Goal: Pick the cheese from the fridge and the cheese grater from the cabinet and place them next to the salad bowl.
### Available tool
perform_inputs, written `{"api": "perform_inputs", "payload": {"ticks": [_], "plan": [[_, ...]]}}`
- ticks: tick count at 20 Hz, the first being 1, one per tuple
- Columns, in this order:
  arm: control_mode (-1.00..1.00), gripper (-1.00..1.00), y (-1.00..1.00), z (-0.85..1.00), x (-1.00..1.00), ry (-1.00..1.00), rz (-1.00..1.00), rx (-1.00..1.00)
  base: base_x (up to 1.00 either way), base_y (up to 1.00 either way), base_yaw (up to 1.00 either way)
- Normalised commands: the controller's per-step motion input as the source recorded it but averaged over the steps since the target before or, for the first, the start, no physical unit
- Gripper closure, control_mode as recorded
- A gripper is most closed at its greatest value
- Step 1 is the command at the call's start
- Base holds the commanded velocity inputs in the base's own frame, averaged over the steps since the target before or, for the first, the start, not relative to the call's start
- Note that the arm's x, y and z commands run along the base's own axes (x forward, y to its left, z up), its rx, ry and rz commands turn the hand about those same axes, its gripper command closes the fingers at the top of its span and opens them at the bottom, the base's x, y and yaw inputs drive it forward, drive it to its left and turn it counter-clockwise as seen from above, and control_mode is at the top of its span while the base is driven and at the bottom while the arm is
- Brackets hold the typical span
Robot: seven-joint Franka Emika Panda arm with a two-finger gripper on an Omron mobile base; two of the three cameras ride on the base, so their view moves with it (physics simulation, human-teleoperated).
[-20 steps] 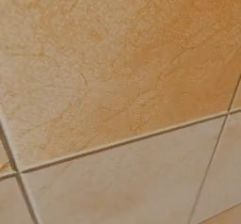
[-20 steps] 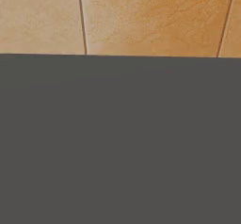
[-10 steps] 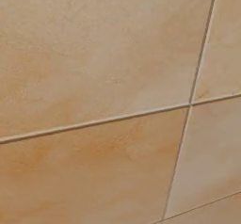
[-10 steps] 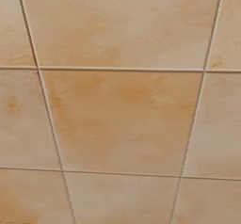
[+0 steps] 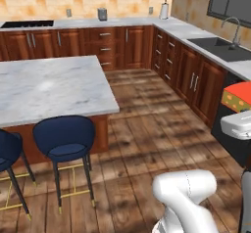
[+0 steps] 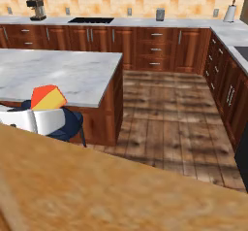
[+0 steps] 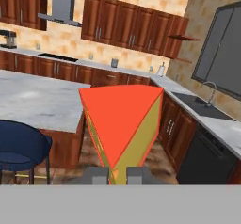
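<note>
Fingers (image 7: pixel 118 176) are pinched in tight on the cheese (image 7: pixel 123 130), gripping the narrow tip of the wedge from either side, with the wedge fanning out wide above them in the hand view. It is carried up in the air, well clear of any tabletop. That broad face is flat red, and the side turned right is a dull yellow with a thin red edge. From the right base view the cheese (image 6: pixel 47 97) shows orange-yellow with a red cap, sitting just above the white hand, in front of the island tabletop (image 6: pixel 58 72). From the left base view the cheese (image 5: pixel 238 97) peeks in at the right edge. Plenty of room out there: a wide stretch of wooden floor (image 5: pixel 152 124) runs between the island's right edge and the long counter with the sink (image 5: pixel 220 48). Two blue stools (image 5: pixel 66 141) sit tucked against the island's near side.
</note>
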Motion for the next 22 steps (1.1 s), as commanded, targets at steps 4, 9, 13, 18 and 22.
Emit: {"api": "perform_inputs", "payload": {"ticks": [4,9,13,18,22], "plan": [[1.0,1.0,0.0,0.0,0.0,0.0,0.0,0.0,1.0,-1.0,0.25],[1.0,1.0,0.0,0.0,0.0,0.0,0.0,0.0,1.0,-1.0,0.21],[1.0,1.0,0.0,0.0,0.0,0.0,0.0,0.0,1.0,-1.0,0.19],[1.0,1.0,0.0,0.0,0.0,0.0,0.0,0.0,1.0,-0.85,0.2],[1.0,1.0,0.0,0.0,0.0,0.0,0.0,0.0,1.0,-0.23,0.25]]}}
